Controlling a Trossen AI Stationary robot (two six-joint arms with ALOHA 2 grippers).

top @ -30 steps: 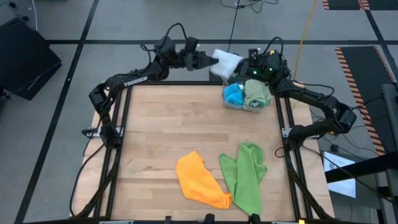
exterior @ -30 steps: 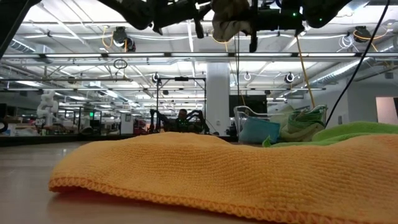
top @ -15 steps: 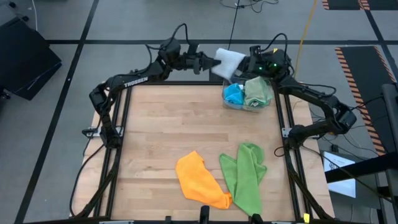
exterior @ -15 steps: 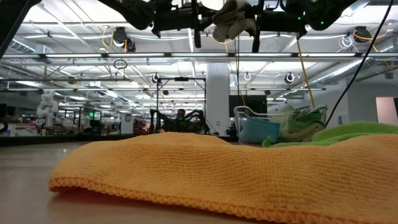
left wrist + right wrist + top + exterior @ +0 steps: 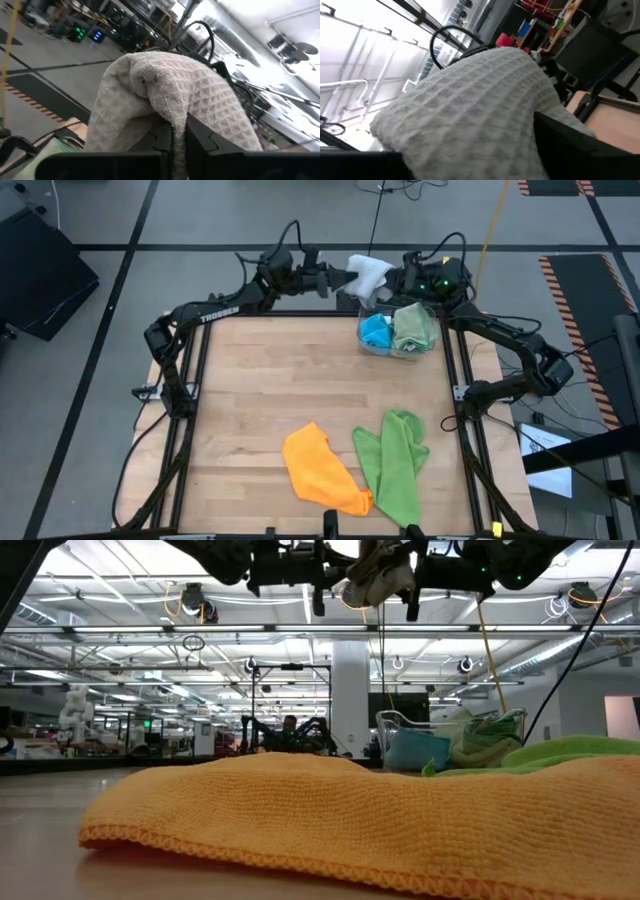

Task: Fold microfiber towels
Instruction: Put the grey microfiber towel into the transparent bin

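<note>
Hanging above the bench's (image 5: 250, 390) far edge beside the clear bin (image 5: 398, 347), a pale grey towel (image 5: 366, 273) sits pinched in the shut left claw (image 5: 338, 278) while the right claw (image 5: 392, 280) stands parted against it, so a fold in mid-air seems underway, needing a fresh right-hand grip next.

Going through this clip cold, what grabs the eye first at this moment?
A pale grey towel bunched in mid-air past the table's far edge, pinched by the left gripper, with the right gripper at its other side. Nearer, an orange towel and a lime green towel lie crumpled at the table's front edge.
</note>
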